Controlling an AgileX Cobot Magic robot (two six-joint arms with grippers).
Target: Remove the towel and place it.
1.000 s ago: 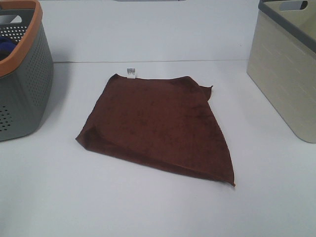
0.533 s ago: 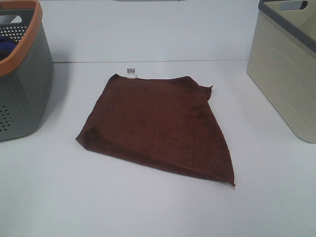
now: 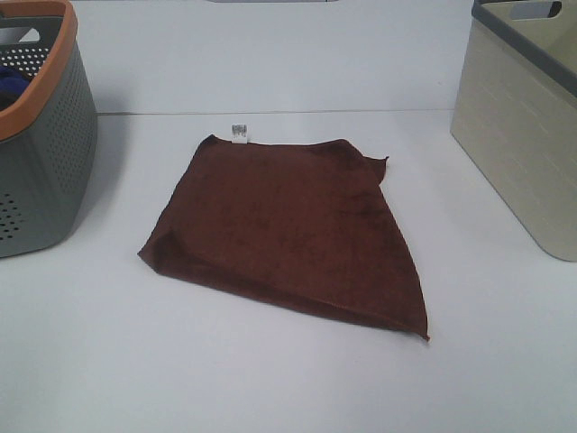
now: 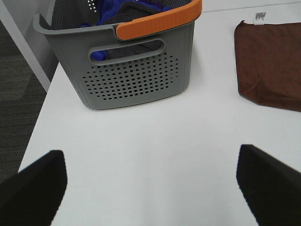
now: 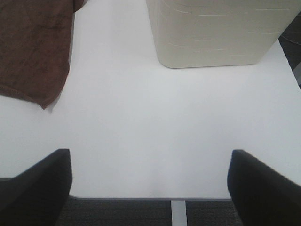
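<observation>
The dark reddish-brown towel (image 3: 288,230) lies flat on the white table (image 3: 270,379) between two baskets, with its small white tag (image 3: 239,132) on the far edge. It also shows in the left wrist view (image 4: 273,63) and the right wrist view (image 5: 33,47). My left gripper (image 4: 153,186) is open and empty over bare table, in front of the grey basket. My right gripper (image 5: 150,183) is open and empty at the table's front edge, apart from the towel. Neither gripper shows in the exterior high view.
A grey perforated basket with an orange rim (image 3: 45,135) stands at the left and holds a blue item (image 4: 122,9). A beige basket with a grey rim (image 3: 523,135) stands at the right. The table's left edge (image 4: 35,117) and front edge (image 5: 141,197) are close.
</observation>
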